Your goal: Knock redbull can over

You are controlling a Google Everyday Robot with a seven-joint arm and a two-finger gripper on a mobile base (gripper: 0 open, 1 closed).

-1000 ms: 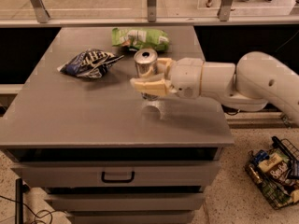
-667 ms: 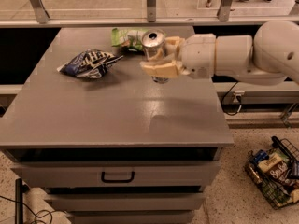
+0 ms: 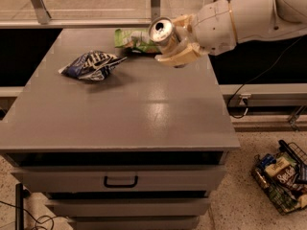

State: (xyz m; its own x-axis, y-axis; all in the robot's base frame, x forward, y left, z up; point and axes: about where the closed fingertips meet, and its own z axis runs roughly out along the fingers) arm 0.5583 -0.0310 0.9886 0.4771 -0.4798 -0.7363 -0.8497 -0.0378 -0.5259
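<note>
Lying on the left rear part of the grey cabinet top point(image 3: 144, 119), the blue-and-white snack bag point(image 3: 93, 65) sits near the left edge but inside it. In front of it, the whole front half of the top is bare surface out to the front edge, above a drawer with a dark handle point(image 3: 121, 181). Further right, by the rear edge, the green-and-white snack bag point(image 3: 134, 40) lies flat. Just beside its right end is the redbull can point(image 3: 162, 31), raised off the surface and tipped so that its pull-tab top faces the camera. The gripper point(image 3: 168, 39) pinches the can's body, one pale finger above it and one below, over the rear right part of the top and short of the right edge. The white arm point(image 3: 249, 13) reaches in from the upper right, beyond that edge. On the floor to the right, well apart from the cabinet, stands a wire basket point(image 3: 288, 150) with packets in it.
</note>
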